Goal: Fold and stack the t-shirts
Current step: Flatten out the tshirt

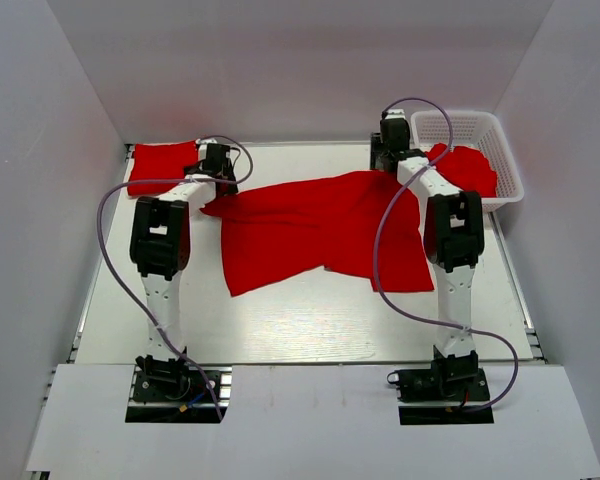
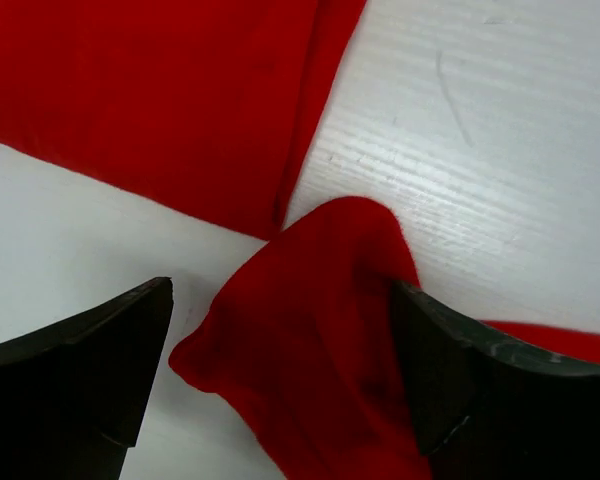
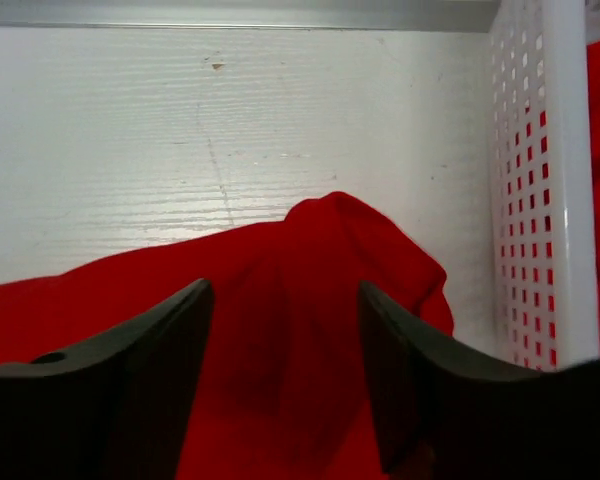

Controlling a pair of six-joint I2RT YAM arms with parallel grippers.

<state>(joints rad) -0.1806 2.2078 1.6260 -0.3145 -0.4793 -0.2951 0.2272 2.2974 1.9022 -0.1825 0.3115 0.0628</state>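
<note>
Top external view: a folded t-shirt (image 1: 160, 167) lay at the table's (image 1: 280, 330) far-left corner. Just beside it, the left gripper (image 2: 280, 300) hung with jaws wide apart around one corner of the spread t-shirt (image 1: 320, 230) at centre. The right gripper (image 3: 285, 295), jaws parted, straddled another corner beside the white basket (image 1: 465, 125), which held more red cloth (image 1: 472, 170).

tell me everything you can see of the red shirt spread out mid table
The spread t-shirt is plain bright red, of thin soft cloth with no print. It lies unfolded, mostly flat and slanted, across the middle of the table. Its two far corners are bunched up, one inside the open left pincer, the other at the open right pincer, beside the basket.
</note>
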